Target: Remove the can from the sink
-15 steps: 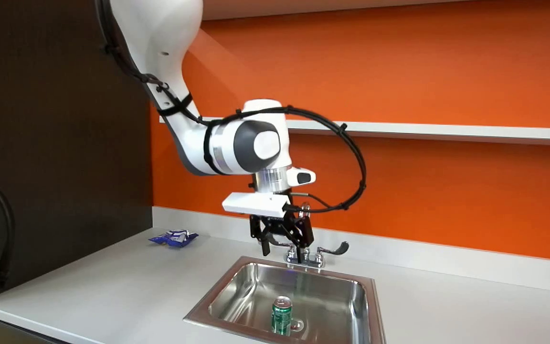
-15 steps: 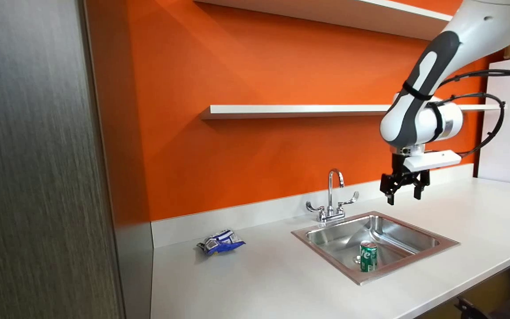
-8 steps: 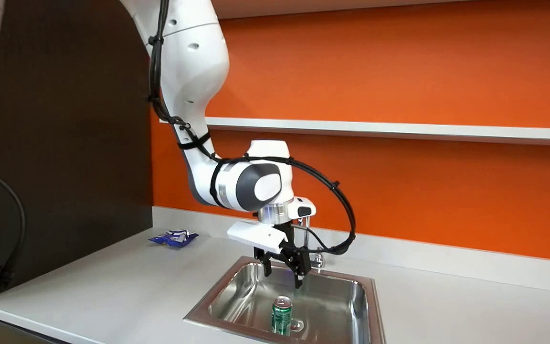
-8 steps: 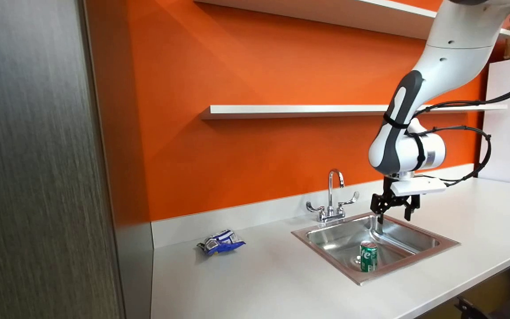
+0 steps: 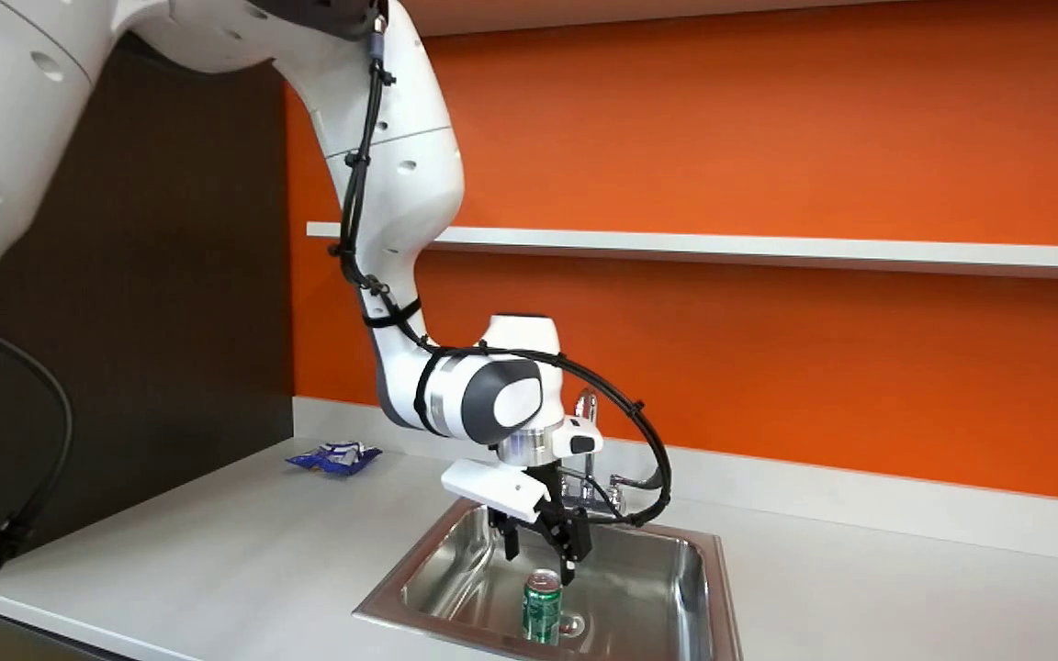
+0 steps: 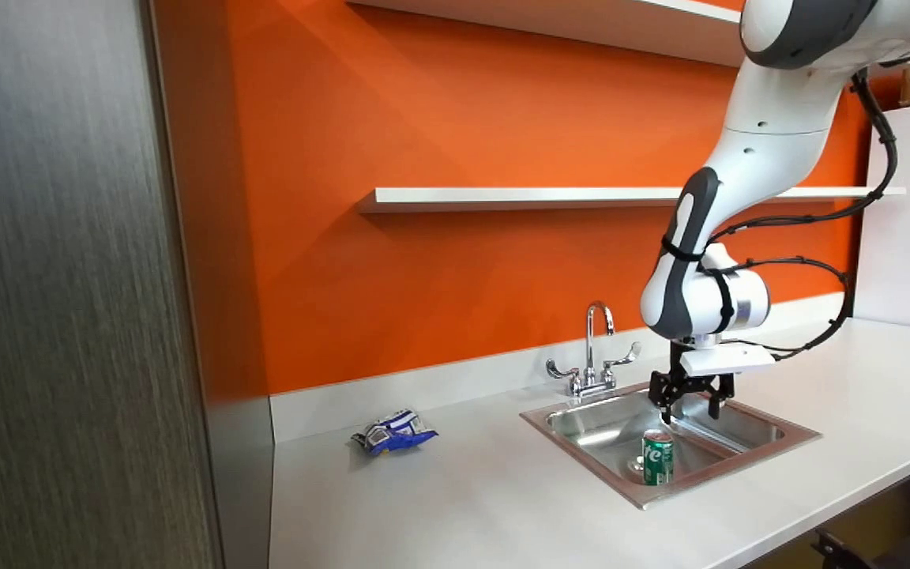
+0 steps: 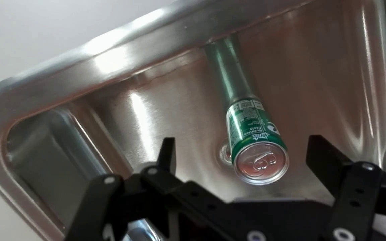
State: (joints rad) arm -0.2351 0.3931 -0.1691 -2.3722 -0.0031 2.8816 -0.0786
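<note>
The green can [image 5: 543, 613] with a silvery top stands upright on the floor of the steel sink [image 5: 400, 574], beside the drain. The can [image 6: 658, 460] and sink [image 6: 727, 464] also show in an exterior view. My gripper [image 5: 539, 562] is open and empty, pointing down over the basin, a little above and behind the can. It also shows open in an exterior view [image 6: 690, 412]. In the wrist view the can [image 7: 253, 127] lies between the lines of the spread fingers [image 7: 241, 140], below them and touching neither. The sink floor [image 7: 183, 127] shows around it.
The chrome faucet [image 6: 591, 356] with two handles stands at the sink's back edge, close to the arm. A blue crumpled packet [image 5: 336, 457] lies on the white counter [image 5: 217, 551]. A white shelf [image 6: 534, 197] runs along the orange wall. A dark panel [image 5: 125, 257] stands at the left.
My gripper has come down from above the sink's back side into the space over the basin and nearer the can, staying open. The can has not moved.
</note>
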